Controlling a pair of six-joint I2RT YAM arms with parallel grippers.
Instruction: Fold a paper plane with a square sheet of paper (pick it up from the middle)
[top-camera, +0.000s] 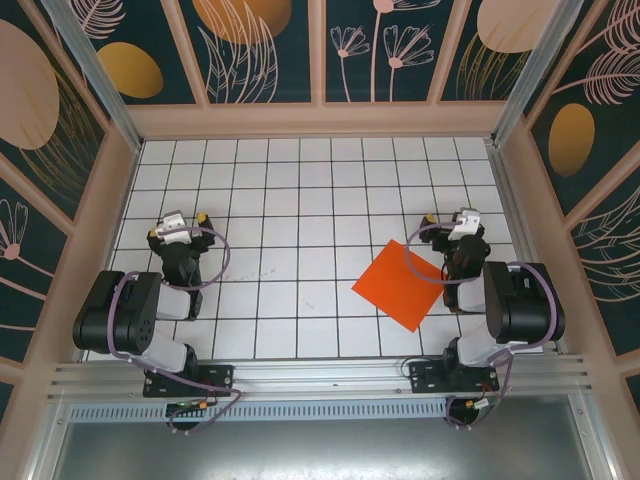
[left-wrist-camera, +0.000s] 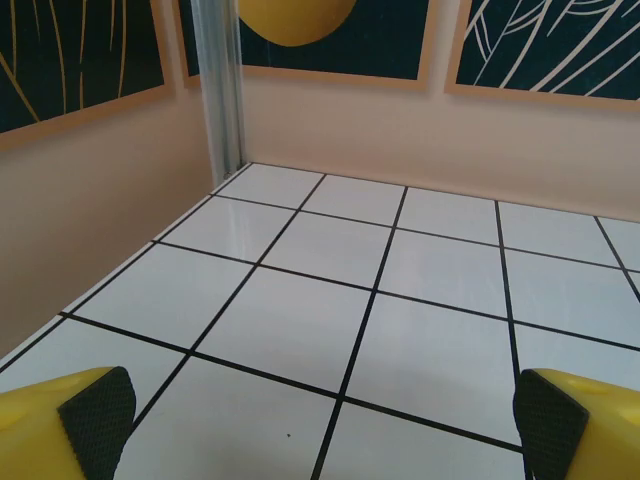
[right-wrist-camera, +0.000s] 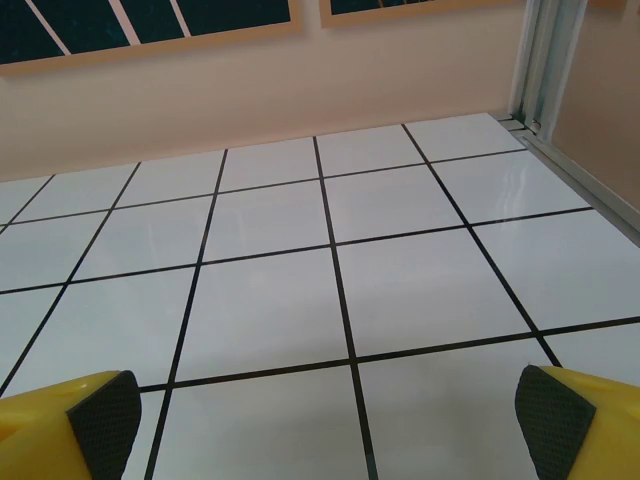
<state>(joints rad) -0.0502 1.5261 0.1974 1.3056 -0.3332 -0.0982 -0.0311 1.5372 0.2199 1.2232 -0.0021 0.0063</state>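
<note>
The square sheet of paper (top-camera: 400, 285) is bright orange and lies flat on the white tiled floor (top-camera: 300, 200), turned like a diamond, at the right front. Its right corner runs under my right arm. My right gripper (top-camera: 453, 220) hovers just beyond that corner and faces the back wall. It is open and holds nothing. In the right wrist view its black pads (right-wrist-camera: 100, 415) stand far apart over bare tiles. My left gripper (top-camera: 180, 222) sits at the left, far from the paper, also open, with its yellow fingers (left-wrist-camera: 60, 425) wide over bare tiles.
Peach walls with dark floral panels (top-camera: 270, 40) enclose the floor on three sides. A metal post (left-wrist-camera: 215, 90) stands in the back left corner. An aluminium rail (top-camera: 320, 380) runs along the near edge under both arm bases.
</note>
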